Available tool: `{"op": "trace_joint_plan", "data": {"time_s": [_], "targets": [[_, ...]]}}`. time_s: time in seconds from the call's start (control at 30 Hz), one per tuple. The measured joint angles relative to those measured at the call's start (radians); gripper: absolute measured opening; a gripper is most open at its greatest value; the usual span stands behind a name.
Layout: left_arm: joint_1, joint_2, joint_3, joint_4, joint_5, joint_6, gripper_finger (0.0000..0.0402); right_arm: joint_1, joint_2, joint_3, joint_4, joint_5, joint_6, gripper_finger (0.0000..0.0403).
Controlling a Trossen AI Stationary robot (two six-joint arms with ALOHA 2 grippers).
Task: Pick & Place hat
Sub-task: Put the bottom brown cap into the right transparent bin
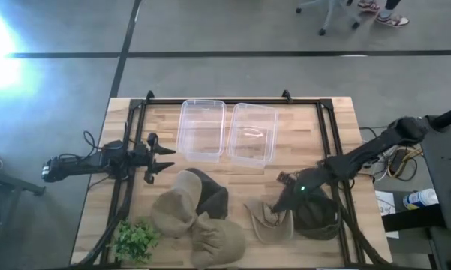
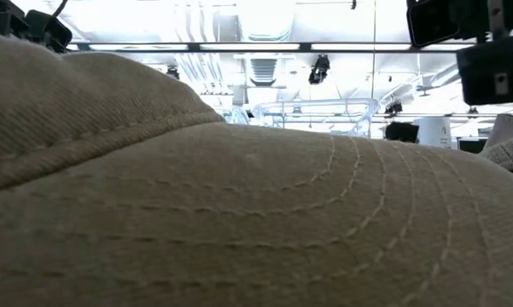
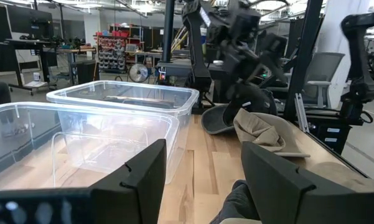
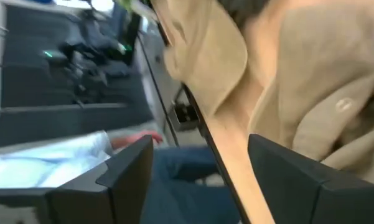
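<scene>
A tan hat (image 1: 270, 223) lies on the table's near right part, and a dark green hat (image 1: 319, 214) rests beside it on its right. My right gripper (image 1: 280, 201) moves open well above the tan hat's far edge; in the right wrist view the gripper (image 4: 199, 174) shows wide apart, with the tan hat (image 4: 299, 74) ahead of it. From the left wrist view the right arm stands clear above the tan hat (image 3: 264, 134). My left gripper (image 1: 165, 160) waits open at the table's left, level, pointing right.
Two clear plastic bins (image 1: 202, 127) (image 1: 253, 133) stand side by side at the far middle. A pile of tan and dark hats (image 1: 195, 214) lies near the front, left of centre, with a green plant (image 1: 135, 240) at the near left corner. One tan hat (image 2: 239, 213) blocks the low view.
</scene>
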Motion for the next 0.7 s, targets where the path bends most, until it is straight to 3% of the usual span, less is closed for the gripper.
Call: {"op": "trace_joint_plan", "data": {"time_s": [0.23,0.7], "targets": [[0.000,0.000,0.000,0.000,0.000,0.000,0.0202,0.071,0.243,0.125,0.081,-0.049,0.101,0.0281],[0.000,0.000,0.000,-0.001,0.000,0.000,0.0202,0.090,0.617,0.315,0.293,-0.082,0.186,0.0258]]}}
